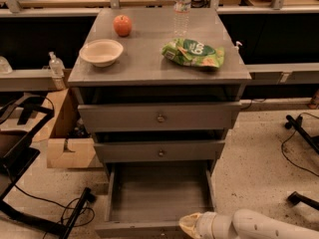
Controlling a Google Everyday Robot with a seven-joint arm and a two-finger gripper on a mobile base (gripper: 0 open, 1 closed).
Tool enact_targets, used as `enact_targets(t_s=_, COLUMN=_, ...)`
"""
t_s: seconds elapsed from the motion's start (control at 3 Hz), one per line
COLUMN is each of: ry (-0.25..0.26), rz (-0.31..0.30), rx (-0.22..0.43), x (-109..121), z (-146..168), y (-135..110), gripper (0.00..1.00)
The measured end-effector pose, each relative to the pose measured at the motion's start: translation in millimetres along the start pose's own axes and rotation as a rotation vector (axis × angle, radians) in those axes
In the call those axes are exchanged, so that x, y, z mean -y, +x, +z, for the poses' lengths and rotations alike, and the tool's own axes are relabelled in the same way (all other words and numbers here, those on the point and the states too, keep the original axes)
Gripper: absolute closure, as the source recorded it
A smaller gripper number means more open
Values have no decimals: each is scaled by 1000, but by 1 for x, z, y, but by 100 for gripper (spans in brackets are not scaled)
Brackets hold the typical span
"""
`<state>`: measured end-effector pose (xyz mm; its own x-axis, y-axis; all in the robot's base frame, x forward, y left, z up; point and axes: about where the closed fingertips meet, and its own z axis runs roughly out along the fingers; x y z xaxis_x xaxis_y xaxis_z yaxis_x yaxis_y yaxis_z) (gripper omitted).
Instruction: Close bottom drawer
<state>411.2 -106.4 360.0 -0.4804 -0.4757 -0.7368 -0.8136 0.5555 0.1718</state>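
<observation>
Camera view looks down on a grey-painted wooden cabinet (159,71) with three drawers, standing on a speckled floor (254,158). From my station I see the bottom drawer (159,195), grey wood and the narrowest of the three, pulled far out toward the camera. Its bare inside is in plain sight and its front panel runs along the lower edge of the view. The widest grey drawer front (159,117) and the mid-width grey drawer front (159,152) above it each show a small round metal knob and sit slightly out from the carcass.

My cream-tipped gripper (188,224), on its white arm (249,225), comes in from the lower right and sits at the right part of that front panel. It is pressed together, but I cannot tell whether it touches the wood.

On the cabinet top rest a red apple (122,25), a pale round bowl (101,52), a green crinkled snack bag (193,53) and a clear plastic water bottle (182,4).
</observation>
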Motion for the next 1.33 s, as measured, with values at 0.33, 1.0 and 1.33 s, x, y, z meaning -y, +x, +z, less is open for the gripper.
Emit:
enact_targets(t_s=0.33, ry=-11, rz=-6, rx=-7, x=-2, z=4, y=0, gripper=100)
enact_targets(t_s=1.0, ry=-27, rz=8, rx=-50, x=-2, z=33, y=20, gripper=100)
enact_targets(t_s=1.33, ry=-49, rz=23, rx=-143, x=8, z=85, y=62, gripper=100)
